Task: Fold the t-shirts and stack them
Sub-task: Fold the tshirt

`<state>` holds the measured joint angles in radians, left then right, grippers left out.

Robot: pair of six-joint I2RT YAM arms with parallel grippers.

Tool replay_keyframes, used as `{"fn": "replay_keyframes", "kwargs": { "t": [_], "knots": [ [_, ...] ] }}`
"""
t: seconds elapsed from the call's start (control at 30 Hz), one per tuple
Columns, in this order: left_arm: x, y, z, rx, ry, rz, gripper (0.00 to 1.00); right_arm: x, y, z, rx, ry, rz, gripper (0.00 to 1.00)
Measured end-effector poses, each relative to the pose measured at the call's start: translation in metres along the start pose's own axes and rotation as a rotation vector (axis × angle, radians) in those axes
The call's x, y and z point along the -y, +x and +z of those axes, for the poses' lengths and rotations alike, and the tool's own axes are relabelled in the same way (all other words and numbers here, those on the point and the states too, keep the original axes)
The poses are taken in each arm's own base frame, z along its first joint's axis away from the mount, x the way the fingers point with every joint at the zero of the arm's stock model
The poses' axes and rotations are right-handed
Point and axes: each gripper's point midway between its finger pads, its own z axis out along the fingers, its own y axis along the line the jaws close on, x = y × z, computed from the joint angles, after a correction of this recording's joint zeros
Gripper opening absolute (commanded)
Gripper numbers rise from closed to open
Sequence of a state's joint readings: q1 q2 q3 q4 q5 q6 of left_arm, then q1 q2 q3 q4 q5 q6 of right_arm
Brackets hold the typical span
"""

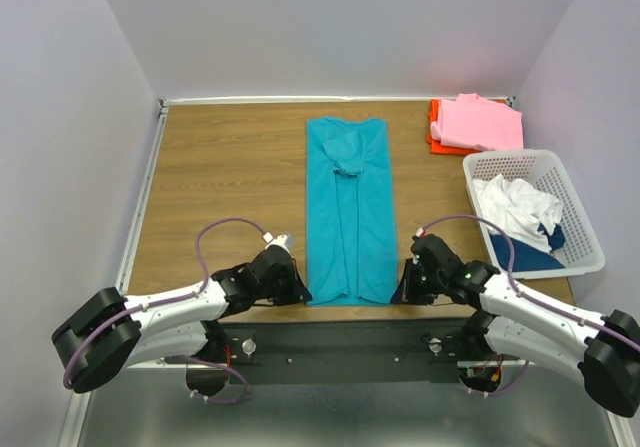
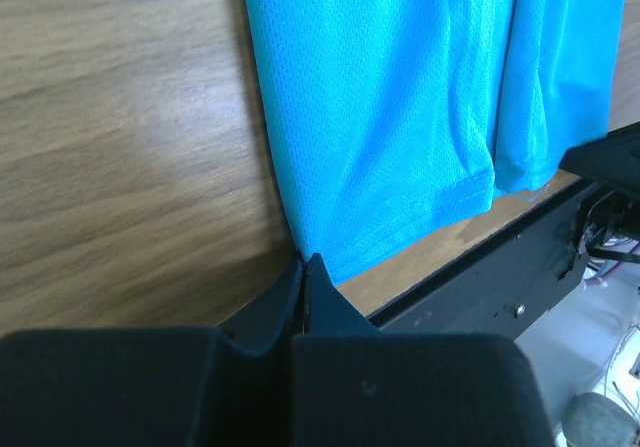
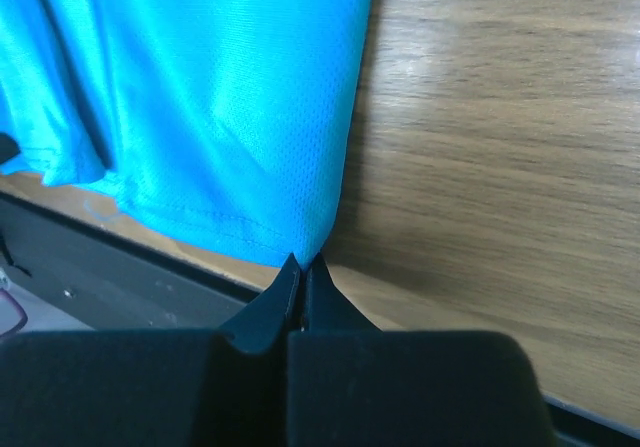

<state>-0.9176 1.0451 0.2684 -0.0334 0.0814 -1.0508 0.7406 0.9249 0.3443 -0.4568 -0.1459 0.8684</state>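
Observation:
A teal t-shirt (image 1: 348, 207) lies folded into a long narrow strip down the middle of the wooden table, its hem at the near edge. My left gripper (image 1: 300, 292) is shut on the hem's near left corner; in the left wrist view the black fingertips (image 2: 303, 260) pinch the corner of the teal cloth (image 2: 400, 117). My right gripper (image 1: 402, 292) is shut on the near right corner, and the right wrist view shows its tips (image 3: 304, 259) closed on the teal fabric (image 3: 200, 97). Both hands rest low on the table.
A folded pink t-shirt (image 1: 478, 122) lies on an orange-red one (image 1: 436, 132) at the back right corner. A white lattice basket (image 1: 585, 227) at the right holds crumpled white (image 1: 515, 207) and dark blue (image 1: 525, 255) shirts. The black base rail (image 1: 340, 342) runs just in front of the hem.

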Motion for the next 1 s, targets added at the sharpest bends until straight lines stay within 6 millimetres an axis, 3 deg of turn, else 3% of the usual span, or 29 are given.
{"fn": "replay_keyframes", "kwargs": {
  "t": [0.2, 0.33, 0.57, 0.83, 1.0],
  "knots": [
    [0.002, 0.001, -0.004, -0.002, 0.009, 0.005, 0.00, -0.012, -0.009, -0.010, 0.043, -0.054, -0.032, 0.01],
    [0.020, -0.014, -0.007, 0.031, 0.035, 0.016, 0.00, -0.024, -0.027, -0.019, 0.107, -0.063, -0.064, 0.01],
    [0.060, -0.067, -0.012, 0.179, 0.036, 0.029, 0.00, -0.050, -0.088, -0.036, 0.294, -0.007, -0.101, 0.01],
    [0.057, -0.135, 0.000, 0.302, -0.069, 0.019, 0.00, -0.056, -0.150, -0.042, 0.477, 0.155, -0.102, 0.01],
    [0.062, -0.178, -0.004, 0.381, -0.087, 0.034, 0.00, -0.066, -0.186, -0.041, 0.545, 0.211, -0.104, 0.01]
  ]
}}
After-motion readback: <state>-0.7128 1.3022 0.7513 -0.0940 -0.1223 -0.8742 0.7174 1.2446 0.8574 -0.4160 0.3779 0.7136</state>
